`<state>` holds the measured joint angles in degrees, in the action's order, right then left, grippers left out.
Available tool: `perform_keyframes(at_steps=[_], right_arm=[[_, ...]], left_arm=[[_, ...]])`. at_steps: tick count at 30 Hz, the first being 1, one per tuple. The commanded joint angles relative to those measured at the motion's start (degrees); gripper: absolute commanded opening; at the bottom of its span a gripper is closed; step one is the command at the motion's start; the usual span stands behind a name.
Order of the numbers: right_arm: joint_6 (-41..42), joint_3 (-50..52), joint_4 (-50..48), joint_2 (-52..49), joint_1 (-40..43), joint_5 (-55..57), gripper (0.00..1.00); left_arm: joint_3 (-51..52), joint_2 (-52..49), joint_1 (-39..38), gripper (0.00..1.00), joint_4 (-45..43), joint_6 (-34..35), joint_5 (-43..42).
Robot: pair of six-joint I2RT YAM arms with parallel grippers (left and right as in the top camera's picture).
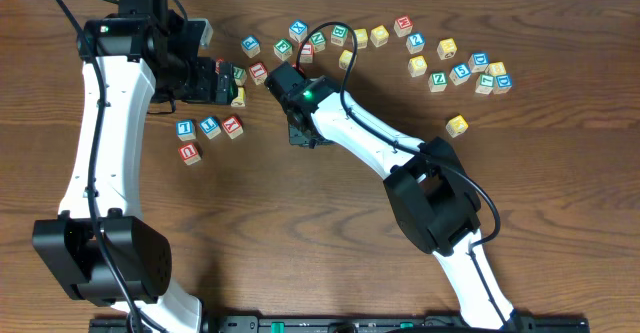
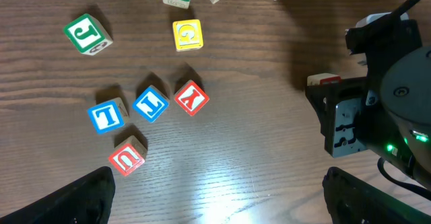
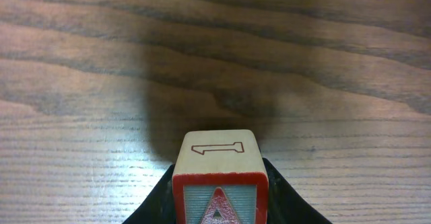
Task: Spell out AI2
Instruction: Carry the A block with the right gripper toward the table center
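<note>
Block (image 3: 220, 173), red-edged w/ outlined 1 on top, sits pinched btwn right gripper (image 3: 221, 207) fingers over wood table (image 3: 81, 83). Overhead puts it approx 3 o'clock of blue-red block cluster (image 1: 209, 127). Left gripper (image 2: 222, 204) is spread wide, nothing btwn its fingers.

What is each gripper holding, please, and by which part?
The right gripper holds a red block by its two opposite sides; the left gripper holds nothing.
</note>
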<state>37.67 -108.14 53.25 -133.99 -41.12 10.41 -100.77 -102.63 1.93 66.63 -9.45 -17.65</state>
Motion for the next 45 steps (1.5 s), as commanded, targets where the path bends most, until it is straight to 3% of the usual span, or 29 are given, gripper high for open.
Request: perform_keyframes(at_steps=[1,25,34,45], right_arm=[[3.43,0.15,-0.37,1.22,-0.13,2.16,0.16],[6.62,0.24,0.74,-0.17,-0.13,-1.38,0.24],[6.62,0.59,0.74,-0.17,-0.13,-1.36,0.37],[6.40,-0.26,0.17,1.11,0.70,-1.36,0.38]], left_arm=[[-1.62,0.28,0.02,0.98,0.09,-0.96,0.79],[-1.57,0.28,0.02,0.98,0.13,-0.96,0.79],[-1.57,0.28,0.02,0.98,0.15,-0.96,0.79],[-1.57,0.28,0.02,0.98,0.13,-0.96,0.79]])
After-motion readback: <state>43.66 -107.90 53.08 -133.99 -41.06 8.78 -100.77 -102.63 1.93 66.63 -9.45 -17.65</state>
